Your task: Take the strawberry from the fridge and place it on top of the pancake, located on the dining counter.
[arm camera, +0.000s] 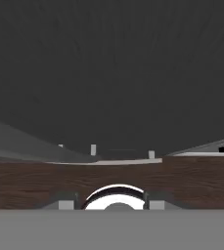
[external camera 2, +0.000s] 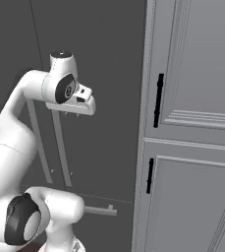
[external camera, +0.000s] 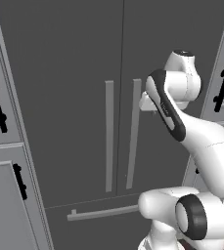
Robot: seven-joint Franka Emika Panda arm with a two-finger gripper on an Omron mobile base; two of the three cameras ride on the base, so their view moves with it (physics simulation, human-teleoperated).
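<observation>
Fridge [external camera: 74, 73] doors both shut, so the strawberry, presumably inside, is out of sight; hand [external camera 2: 73, 114] held up level with the right door's long handle [external camera: 133, 134], likely to pull it; cannot tell its opening, nothing visibly held.

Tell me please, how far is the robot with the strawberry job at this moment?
Almost at the start. Done: the base stands in front of the fridge. In hand: the end effector is raised near the right door's vertical handle, holding nothing that can be seen; both doors are shut. Left: open a door, take the strawberry, carry it to the pancake on the dining counter.
</observation>
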